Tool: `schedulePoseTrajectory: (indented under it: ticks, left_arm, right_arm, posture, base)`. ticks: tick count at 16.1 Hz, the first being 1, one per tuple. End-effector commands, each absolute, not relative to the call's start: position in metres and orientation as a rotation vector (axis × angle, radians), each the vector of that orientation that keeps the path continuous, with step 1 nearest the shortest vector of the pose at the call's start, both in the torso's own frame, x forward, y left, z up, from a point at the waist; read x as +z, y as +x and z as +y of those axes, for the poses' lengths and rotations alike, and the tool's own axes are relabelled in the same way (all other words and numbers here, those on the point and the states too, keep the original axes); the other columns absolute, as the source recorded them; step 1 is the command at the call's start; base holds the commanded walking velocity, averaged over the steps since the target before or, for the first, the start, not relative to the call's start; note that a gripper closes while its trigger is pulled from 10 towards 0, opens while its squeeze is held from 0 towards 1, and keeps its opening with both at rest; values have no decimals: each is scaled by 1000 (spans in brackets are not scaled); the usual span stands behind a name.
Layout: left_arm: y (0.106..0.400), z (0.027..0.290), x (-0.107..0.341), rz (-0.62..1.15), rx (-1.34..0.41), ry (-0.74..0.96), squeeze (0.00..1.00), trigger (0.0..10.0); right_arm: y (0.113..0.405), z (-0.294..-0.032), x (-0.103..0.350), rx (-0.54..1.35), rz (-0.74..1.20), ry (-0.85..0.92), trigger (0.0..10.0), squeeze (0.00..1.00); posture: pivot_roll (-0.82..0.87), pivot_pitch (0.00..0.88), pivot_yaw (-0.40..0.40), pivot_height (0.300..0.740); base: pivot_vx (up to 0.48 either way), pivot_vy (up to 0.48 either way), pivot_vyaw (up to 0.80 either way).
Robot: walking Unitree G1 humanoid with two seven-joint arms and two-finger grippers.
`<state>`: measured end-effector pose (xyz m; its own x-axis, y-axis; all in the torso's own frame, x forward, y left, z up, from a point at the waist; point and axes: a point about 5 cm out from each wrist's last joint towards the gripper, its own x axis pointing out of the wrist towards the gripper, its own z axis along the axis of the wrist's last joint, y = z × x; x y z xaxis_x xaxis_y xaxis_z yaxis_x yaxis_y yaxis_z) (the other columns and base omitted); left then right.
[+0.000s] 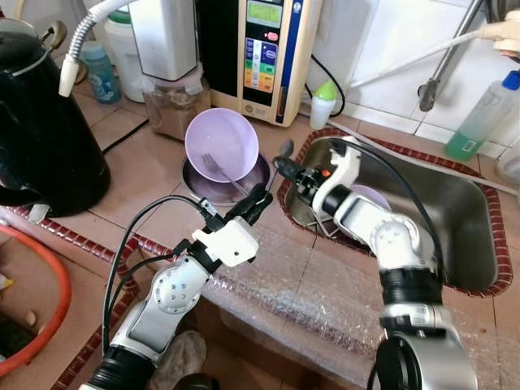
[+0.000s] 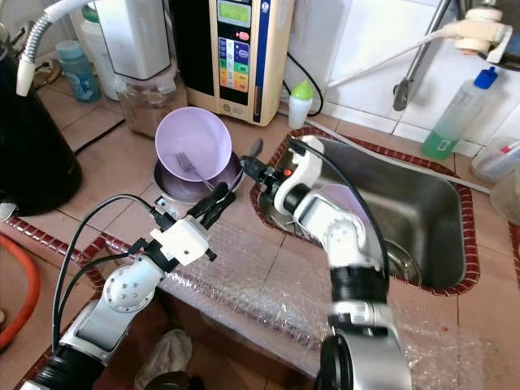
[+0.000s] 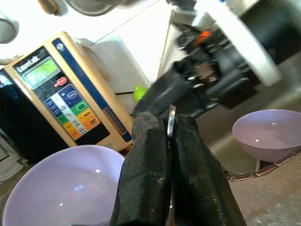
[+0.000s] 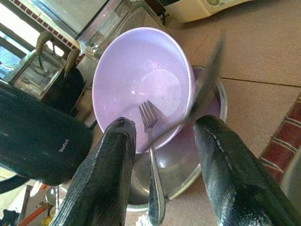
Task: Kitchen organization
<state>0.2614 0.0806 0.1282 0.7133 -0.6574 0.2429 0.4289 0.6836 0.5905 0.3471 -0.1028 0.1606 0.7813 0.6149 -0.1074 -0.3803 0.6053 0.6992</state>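
1. Your left claw (image 1: pixel 258 200) sits at the counter (image 1: pixel 146 175) edge, at 5 o'clock from the bowl (image 1: pixel 221 143), fingers pinched tight on a thin metal handle (image 3: pixel 171 120) seen edge-on in the left wrist view.
2. Your right claw (image 1: pixel 286 166) reaches over the sink (image 1: pixel 463 203) rim at its 9 o'clock side, fingers (image 4: pixel 106 174) spread wide, holding nothing.
3. The bowl is lilac, tilted on its side, leaning in a steel dish (image 1: pixel 260 175) on the counter.
4. A fork (image 4: pixel 150 141) lies in the dish, tines up against the bowl's inside.
5. A blurred spoon (image 4: pixel 207 84) crosses the bowl rim in the right wrist view; can't tell if it's the left claw's handle.
6. A second lilac bowl (image 2: pixel 345 199) sits in the sink, partly behind the right arm.
7. Black kettle (image 1: pixel 41 130) at 9 o'clock of the bowl, water unit (image 1: pixel 268 49) at 12 o'clock, by the wall.
8. Bubble wrap (image 1: pixel 317 292) covers the counter's near edge.
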Motion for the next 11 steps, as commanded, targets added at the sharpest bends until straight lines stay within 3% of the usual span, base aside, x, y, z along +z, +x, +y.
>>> schedulePoseTrajectory:
  ticks: [1,3,4,5,6,9,10,11]
  left_arm:
    - [260,72,134,-508,-682,533,0,2078]
    - [258,70,133,-511,-709,537,0,2235]
    - [257,70,131,-510,-716,540,0,2275]
    - [257,70,131,-510,-719,543,0,2314]
    - [257,70,131,-512,-720,544,0,2314]
    - [257,70,130,-514,-722,547,0,2431]
    - [257,69,130,-514,-723,549,0,2588]
    - [257,70,129,-512,-722,551,0,2745]
  right_arm:
    - [350,-99,163,595,372,690,10000,0]
    - [354,-93,165,599,383,692,10000,0]
    - [355,-91,166,603,383,693,7294,0]
    - [355,-90,167,605,385,700,196,0]
    - [355,-90,165,591,409,710,0,0]
    - [354,-91,162,585,484,714,0,0]
    - [354,-92,164,596,488,710,1333,0]
    - [353,-95,172,630,468,715,10000,0]
  posture:
    - [16,0,-7,740]
    - [19,0,-9,740]
    - [21,0,-10,740]
    - [21,0,-11,740]
    - [22,0,-12,740]
    - [22,0,-14,740]
    - [22,0,-15,740]
    - [21,0,-16,740]
  base:
    - [0,0,0]
    - [0,0,0]
    - [0,0,0]
    - [0,0,0]
    - [0,0,0]
    - [0,0,0]
    - [0,0,0]
    - [0,0,0]
